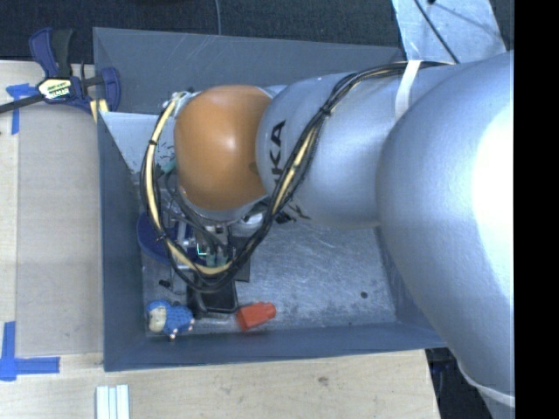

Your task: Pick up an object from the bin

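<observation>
Grey bin (332,269) floor lies bare toward the right wall, while the gripper (210,302) hangs crowded into the lower-left corner. Black letters "KA" show on the arm (349,173). A blue toy (168,319) lies just left of the gripper and an orange block (256,314) just right; open or closed, I cannot tell.

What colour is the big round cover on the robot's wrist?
The cover is orange, in the camera view.

The grey metal bin (332,260) carries a small orange-red block (256,314) and a blue-and-cream toy (166,319) near its near wall, and a blue round piece (147,232) at its left.
</observation>
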{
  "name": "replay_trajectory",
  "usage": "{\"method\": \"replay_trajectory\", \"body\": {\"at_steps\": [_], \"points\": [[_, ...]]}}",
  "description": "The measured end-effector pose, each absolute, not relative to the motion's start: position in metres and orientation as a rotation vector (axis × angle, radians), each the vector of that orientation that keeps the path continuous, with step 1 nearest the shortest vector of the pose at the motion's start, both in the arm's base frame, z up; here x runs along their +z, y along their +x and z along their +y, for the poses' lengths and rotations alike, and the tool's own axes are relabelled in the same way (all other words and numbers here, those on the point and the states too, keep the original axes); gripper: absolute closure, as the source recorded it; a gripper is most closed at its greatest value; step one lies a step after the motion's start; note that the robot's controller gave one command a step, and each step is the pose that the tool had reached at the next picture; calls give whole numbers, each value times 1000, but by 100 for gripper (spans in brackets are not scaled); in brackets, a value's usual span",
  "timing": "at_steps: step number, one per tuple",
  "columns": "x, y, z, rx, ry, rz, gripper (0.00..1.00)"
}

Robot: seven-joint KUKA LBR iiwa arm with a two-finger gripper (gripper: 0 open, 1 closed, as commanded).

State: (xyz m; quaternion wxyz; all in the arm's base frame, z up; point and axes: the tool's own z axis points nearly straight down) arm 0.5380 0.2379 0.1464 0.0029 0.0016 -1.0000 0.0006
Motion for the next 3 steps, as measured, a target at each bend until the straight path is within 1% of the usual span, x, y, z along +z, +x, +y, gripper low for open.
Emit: {"method": "replay_trajectory", "body": {"at_steps": [1, 2, 3], "points": [[80, 586, 208, -20, -167, -3161, 0], [88, 590, 208, -24, -172, -3178, 100], [214, 580, 202, -6, -140, -3149, 100]]}}
